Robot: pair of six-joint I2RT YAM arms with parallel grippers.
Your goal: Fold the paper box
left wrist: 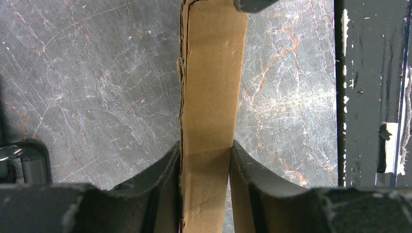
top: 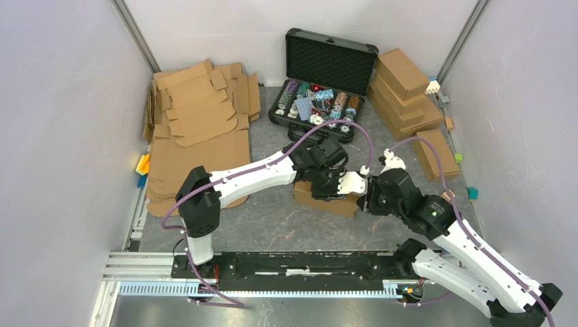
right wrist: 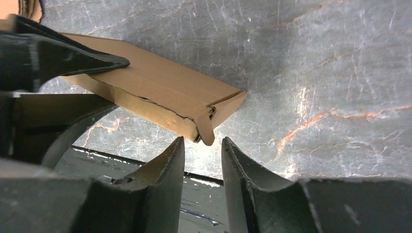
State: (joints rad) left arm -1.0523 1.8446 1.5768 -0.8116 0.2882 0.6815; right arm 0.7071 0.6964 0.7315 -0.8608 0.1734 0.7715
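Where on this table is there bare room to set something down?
The widest bare patch is the near strip of table, between the paper box and the black rail. A smaller gap lies between the flat cardboard blanks and the chip case. The back and right are crowded: the case, stacked boxes, a single box.

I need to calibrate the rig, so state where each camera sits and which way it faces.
Top external: above and behind the robot, looking down on the table; left arm and right arm meet at the paper box.
Left wrist: on the left arm, looking down between its jaws, shut on the box's edge.
Right wrist: on the right arm, facing the box's corner past its parted jaws.
Shared: all three show the box.
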